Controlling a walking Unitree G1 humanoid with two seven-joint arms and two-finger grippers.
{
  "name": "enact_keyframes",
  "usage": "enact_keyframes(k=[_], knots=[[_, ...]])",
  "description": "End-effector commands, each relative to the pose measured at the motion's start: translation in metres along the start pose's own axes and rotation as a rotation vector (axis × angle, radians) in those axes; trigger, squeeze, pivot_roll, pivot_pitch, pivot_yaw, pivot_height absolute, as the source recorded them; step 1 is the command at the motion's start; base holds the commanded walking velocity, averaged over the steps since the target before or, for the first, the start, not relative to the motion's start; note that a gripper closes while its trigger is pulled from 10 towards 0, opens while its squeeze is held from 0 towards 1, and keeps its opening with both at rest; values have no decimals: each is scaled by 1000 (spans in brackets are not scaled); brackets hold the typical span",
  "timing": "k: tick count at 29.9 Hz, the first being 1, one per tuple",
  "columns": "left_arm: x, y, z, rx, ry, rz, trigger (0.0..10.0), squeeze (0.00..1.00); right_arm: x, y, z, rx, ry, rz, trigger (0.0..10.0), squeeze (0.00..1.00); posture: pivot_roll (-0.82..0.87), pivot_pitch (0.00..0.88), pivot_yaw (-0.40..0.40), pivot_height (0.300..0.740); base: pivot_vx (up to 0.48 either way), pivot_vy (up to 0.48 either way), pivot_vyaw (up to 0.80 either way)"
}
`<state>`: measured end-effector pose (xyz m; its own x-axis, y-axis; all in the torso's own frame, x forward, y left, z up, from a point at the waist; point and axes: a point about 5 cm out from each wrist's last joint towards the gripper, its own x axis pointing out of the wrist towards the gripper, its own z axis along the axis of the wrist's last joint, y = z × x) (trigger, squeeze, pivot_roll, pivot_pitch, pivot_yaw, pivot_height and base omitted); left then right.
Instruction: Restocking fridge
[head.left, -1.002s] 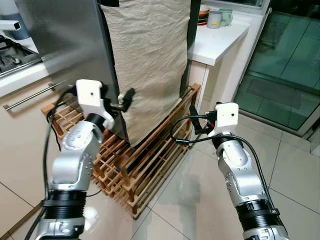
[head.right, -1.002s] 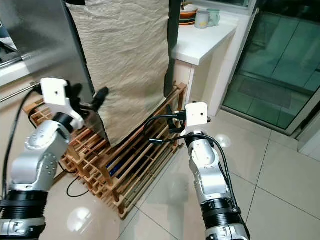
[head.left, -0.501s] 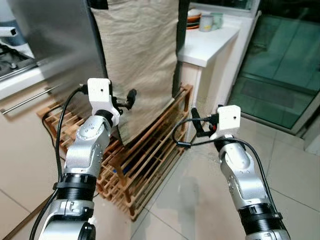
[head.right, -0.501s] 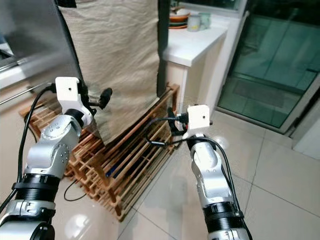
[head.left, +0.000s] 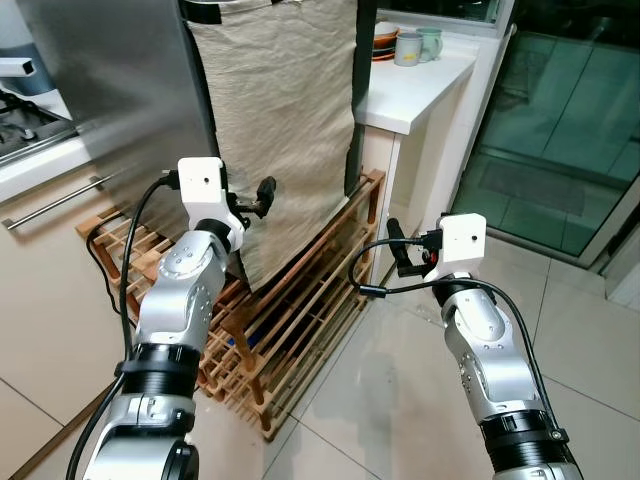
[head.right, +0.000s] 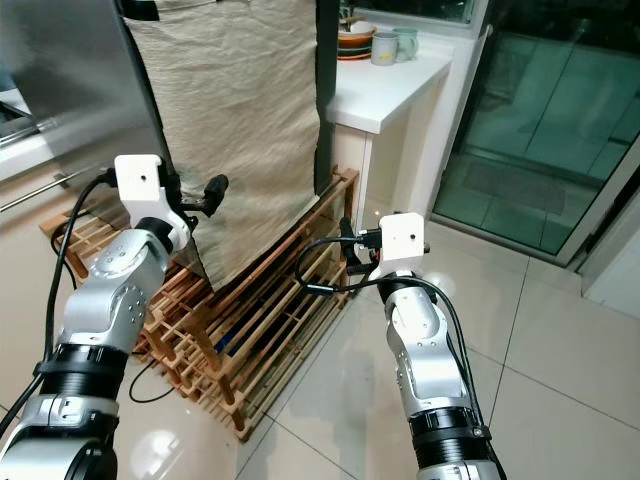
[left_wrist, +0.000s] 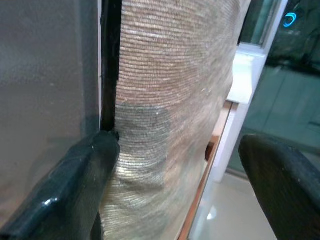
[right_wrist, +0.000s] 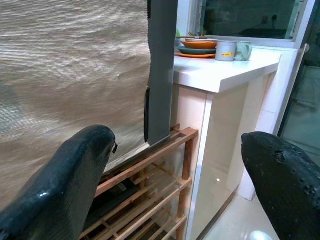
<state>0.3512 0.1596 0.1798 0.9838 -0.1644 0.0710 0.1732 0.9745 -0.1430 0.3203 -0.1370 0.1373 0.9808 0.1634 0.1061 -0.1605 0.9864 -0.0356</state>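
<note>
Before the fridge (head.left: 110, 90), draped in soft cloth (head.left: 285, 130): your left hand (head.left: 262, 195), fingers spread, sits at the stiff door edge; grip there. Right hand (head.left: 398, 250) is spread too.

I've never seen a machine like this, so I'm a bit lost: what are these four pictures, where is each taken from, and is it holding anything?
It is a walking robot with two silver arms, each ending in a two-fingered pincer. The two wide pictures come from cameras in its head, looking down. The left pincer is raised beside a beige cloth hanging next to a steel fridge door; the right pincer hovers near a white counter carrying mugs and bowls. A wooden rack stands on the tiled floor below. The two close-up pictures come from cameras on the wrists, looking along each pincer's black fingers. Both pincers are open and hold nothing.
</note>
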Motion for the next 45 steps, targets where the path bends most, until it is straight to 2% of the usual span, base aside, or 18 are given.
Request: enact_keyframes(k=[1, 2, 4, 6, 7, 8, 12, 18, 22, 36, 45], knots=[[-5, 3, 9, 3, -39, -11, 10000, 0, -2, -1, 1, -2, 0, -3, 10000, 0, -140, 0, 63, 740, 0, 0, 0], [-14, 8, 8, -10, -47, 0, 10000, 0, -2, -2, -1, -3, 5, -7, 10000, 0, -136, 0, 60, 740, 0, 0, 0], [-18, 10, 9, -19, -58, 1, 10000, 0, -2, -2, -1, -4, 7, -5, 10000, 0, -136, 0, 60, 740, 0, 0, 0], [-32, 4, 10, -70, -85, -106, 10000, 0, -3, -2, -2, -8, 12, 5, 10000, 0, -130, 0, 53, 740, 0, 0, 0], [-32, 4, 10, -70, -85, -106, 10000, 0, -3, -2, -2, -8, 12, 5, 10000, 0, -130, 0, 53, 740, 0, 0, 0], [-39, 0, 7, -88, -63, -165, 10000, 0, -3, -2, -3, -10, 15, 7, 10000, 0, -127, 0, 49, 740, 0, 0, 0], [-45, -3, 0, -57, -23, -194, 10000, 0, -3, -2, -3, -12, 20, 11, 10000, 0, -119, 0, 41, 740, 0, 0, 0], [-39, -12, -2, -48, -10, -172, 10000, 0, -2, 1, -3, -8, 20, 21, 10000, 0, -117, 0, 39, 740, 0, 0, 0], [-23, 0, 1, -6, -31, -23, 10000, 0, -1, 7, 0, 10, 7, 58, 10000, 0, -124, 0, 40, 740, 0, 0, 0], [-10, -9, 10, 9, -75, -49, 10000, 0, -9, 20, -8, 21, 51, 166, 10000, 0, -139, 0, 49, 740, 0, 0, 0], [-2, -10, 1, 24, -50, -35, 10000, 0, -11, 25, -10, 32, 63, 189, 10000, 0, -141, 0, 53, 740, 0, 0, 0]])
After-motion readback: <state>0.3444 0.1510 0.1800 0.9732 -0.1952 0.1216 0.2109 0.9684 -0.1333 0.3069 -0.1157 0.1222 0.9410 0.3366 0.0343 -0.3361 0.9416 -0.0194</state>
